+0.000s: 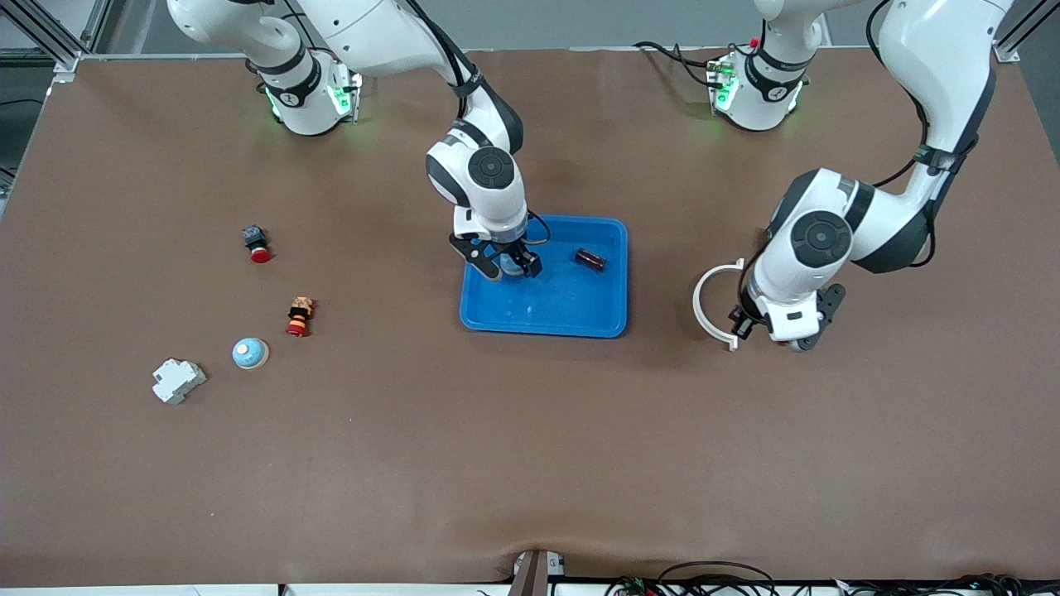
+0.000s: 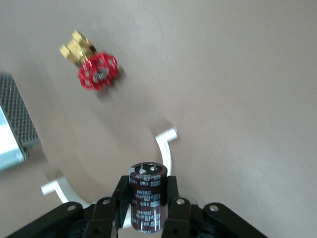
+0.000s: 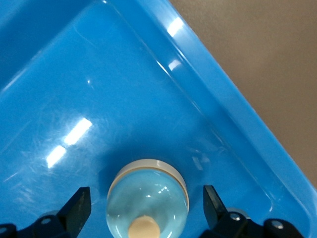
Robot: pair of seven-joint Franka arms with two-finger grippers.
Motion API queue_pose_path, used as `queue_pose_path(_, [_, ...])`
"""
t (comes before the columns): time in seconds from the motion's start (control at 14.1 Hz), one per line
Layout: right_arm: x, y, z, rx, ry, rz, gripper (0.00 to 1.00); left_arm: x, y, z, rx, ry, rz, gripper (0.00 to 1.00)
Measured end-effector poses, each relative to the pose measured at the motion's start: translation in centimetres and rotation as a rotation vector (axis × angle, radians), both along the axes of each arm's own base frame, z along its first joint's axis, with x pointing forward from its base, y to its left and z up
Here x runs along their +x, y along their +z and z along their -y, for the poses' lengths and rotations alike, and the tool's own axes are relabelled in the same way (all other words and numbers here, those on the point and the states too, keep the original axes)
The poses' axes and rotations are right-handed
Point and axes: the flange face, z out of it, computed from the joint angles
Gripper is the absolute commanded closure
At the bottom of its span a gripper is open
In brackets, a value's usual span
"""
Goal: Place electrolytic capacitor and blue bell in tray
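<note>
I see the right gripper (image 3: 146, 208) spread open around the blue bell (image 3: 147, 198), which sits in the tray (image 1: 580, 319) near its right-arm edge. My left gripper (image 2: 147, 206) clamps 1 electrolytic capacitor (image 2: 147, 201) over the table.

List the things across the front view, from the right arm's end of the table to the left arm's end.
white block → pale blue dome → orange-red push button → tray → white open ring → left gripper

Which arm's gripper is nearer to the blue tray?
Right. The right gripper is over the tray, jaws open around the blue bell. The left gripper, holding a capacitor, hangs clear of the tray.
</note>
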Motion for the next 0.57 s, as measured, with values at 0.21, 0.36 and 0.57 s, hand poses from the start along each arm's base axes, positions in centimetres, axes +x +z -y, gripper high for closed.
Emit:
queue_pose_path(0.21, [0.6, 0.6, -0.2, -0.004, 0.015, 0.018, 0.00, -1.2, 1.0, 5.8, -0.023, 0.042, 0.017, 1.00])
queue_pose_path(0.36, [1.2, 1.2, -0.3, -0.019, 0.024, 0.015, 0.00, -2.1, 1.0, 10.0, -0.045, 0.109, 0.024, 1.00])
queue_pose_path(0.57, [3.1, 3.6, 1.0, -0.063, 0.084, -0.013, 0.00, -2.9, -0.1, 15.8, -0.087, 0.196, 0.007, 1.00])
